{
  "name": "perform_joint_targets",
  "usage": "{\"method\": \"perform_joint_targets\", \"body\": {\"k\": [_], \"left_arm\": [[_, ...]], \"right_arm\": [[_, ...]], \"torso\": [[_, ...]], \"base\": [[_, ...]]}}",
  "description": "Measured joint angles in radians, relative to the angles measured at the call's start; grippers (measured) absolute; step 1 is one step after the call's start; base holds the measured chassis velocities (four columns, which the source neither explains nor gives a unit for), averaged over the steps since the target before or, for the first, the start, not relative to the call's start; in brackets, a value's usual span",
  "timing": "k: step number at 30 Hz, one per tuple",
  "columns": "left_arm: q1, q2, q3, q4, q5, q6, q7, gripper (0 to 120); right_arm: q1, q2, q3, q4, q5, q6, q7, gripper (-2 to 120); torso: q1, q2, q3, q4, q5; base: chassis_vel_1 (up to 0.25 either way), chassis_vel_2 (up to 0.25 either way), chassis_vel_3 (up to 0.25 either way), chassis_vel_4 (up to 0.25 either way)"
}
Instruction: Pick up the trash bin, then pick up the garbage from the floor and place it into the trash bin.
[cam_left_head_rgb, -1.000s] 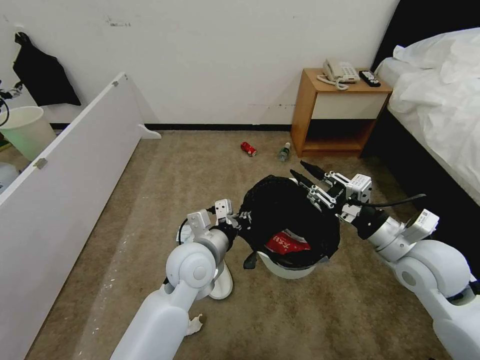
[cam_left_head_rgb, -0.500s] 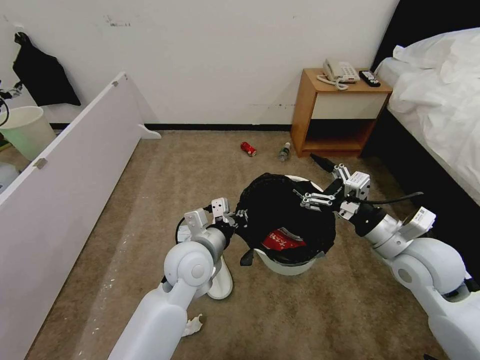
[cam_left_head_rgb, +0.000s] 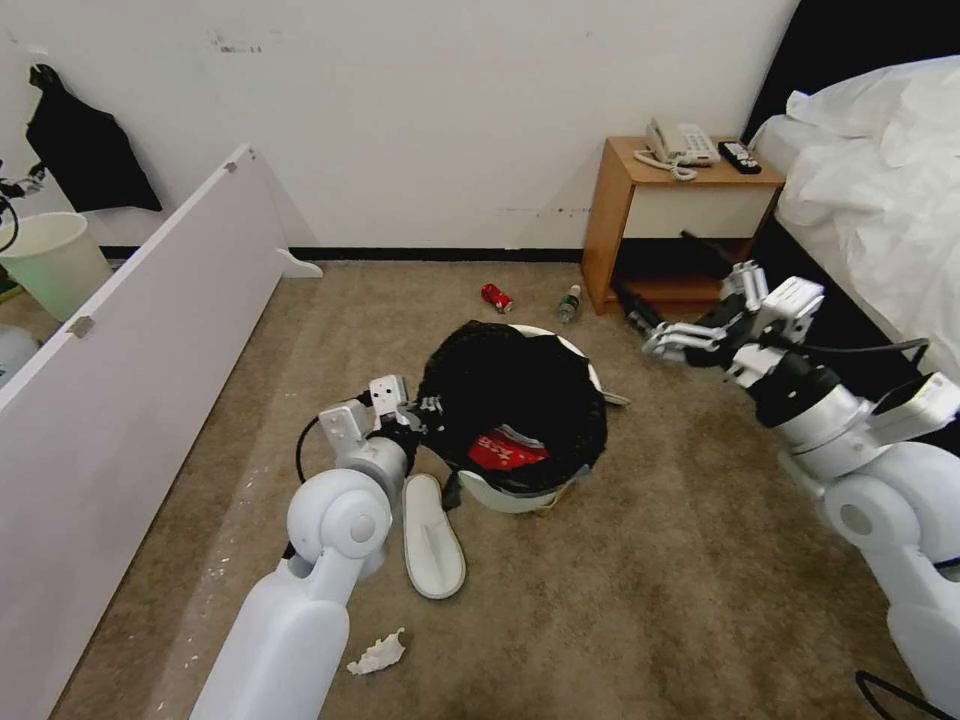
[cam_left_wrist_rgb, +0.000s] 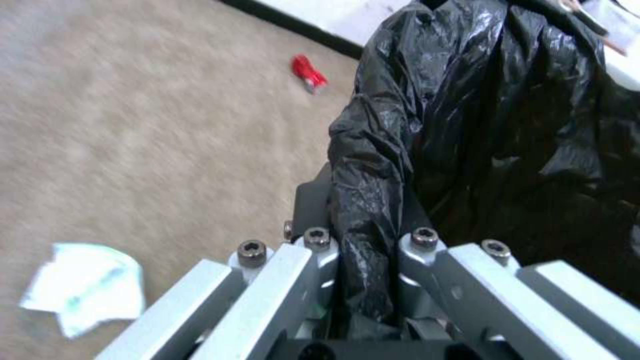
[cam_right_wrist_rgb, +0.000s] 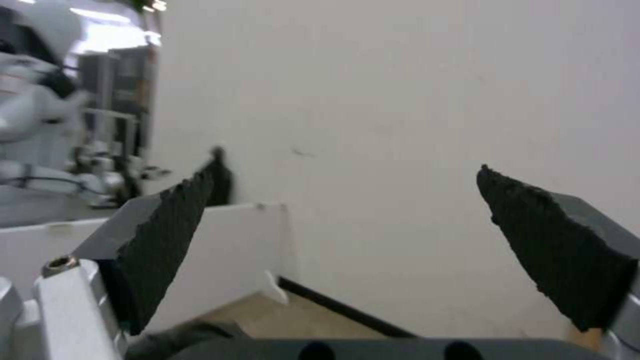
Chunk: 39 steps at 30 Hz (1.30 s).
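The left gripper (cam_left_wrist_rgb: 367, 240) is clamped on the rim of the trash bin (cam_left_head_rgb: 515, 490), its two jaws pressed together on a fold of the crinkled black bag (cam_left_wrist_rgb: 493, 125) that drapes over that rim. In the head view the same gripper (cam_left_head_rgb: 425, 412) meets the bin at the rim's left side. The bin is tilted, its mouth turned up toward the camera, and inside it, low against the near wall, lies a red snack packet (cam_left_head_rgb: 508, 450). A thin stick-like piece pokes out past the rim on the side away from the left gripper; what it is cannot be made out.

Just beside the left gripper's wrist a white slipper (cam_left_head_rgb: 433, 537) lies flat on the carpet (cam_left_head_rgb: 640, 590), close against the bin's base. Nearer the robot than that, beside the left arm, sits a crumpled white tissue (cam_left_head_rgb: 377, 654). The left wrist view shows a pale blue-and-white tissue (cam_left_wrist_rgb: 87, 287) on the carpet beside the gripper.

The right gripper (cam_left_head_rgb: 668, 285) is held in the air well apart from the bin, its jaws spread wide with nothing between them; its dark ridged fingertips (cam_right_wrist_rgb: 167, 240) point toward the wall. Beyond the bin, near the wooden nightstand (cam_left_head_rgb: 672, 222), a red can (cam_left_head_rgb: 497, 298) and a small bottle (cam_left_head_rgb: 568, 303) lie on the carpet.
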Motion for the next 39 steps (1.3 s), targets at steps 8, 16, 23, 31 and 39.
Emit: {"method": "perform_joint_targets", "body": {"k": [8, 16, 23, 31, 39], "left_arm": [[0.018, 0.003, -0.053, -0.030, 0.056, -0.013, 0.026, 4], [0.047, 0.014, -0.085, -0.049, 0.156, -0.062, 0.059, 4], [0.060, 0.018, -0.101, -0.063, 0.187, -0.075, 0.070, 4], [0.077, 0.027, -0.113, -0.085, 0.197, -0.083, 0.077, 4], [0.082, 0.023, -0.113, -0.091, 0.201, -0.081, 0.084, 4]], "right_arm": [[-0.008, 0.029, -0.020, -0.022, -0.035, -0.050, 0.090, 100], [-0.013, 0.053, -0.057, -0.041, -0.062, -0.124, 0.220, 100], [-0.012, 0.071, -0.093, -0.063, -0.071, -0.180, 0.325, 100], [-0.008, 0.101, -0.145, -0.120, -0.101, -0.203, 0.388, 100], [-0.006, 0.110, -0.150, -0.141, -0.115, -0.202, 0.388, 100]], "torso": [[0.000, 0.000, 0.000, 0.0000, 0.0000], [0.000, 0.000, 0.000, 0.0001, 0.0000], [0.000, 0.000, 0.000, 0.0000, -0.0001], [0.000, 0.000, 0.000, 0.0000, 0.0001], [0.000, 0.000, 0.000, -0.0001, 0.0000]], "base": [[0.000, 0.000, 0.000, 0.000], [0.000, 0.000, 0.000, 0.000], [0.000, 0.000, 0.000, 0.000], [0.000, 0.000, 0.000, 0.000], [0.000, 0.000, 0.000, 0.000]]}}
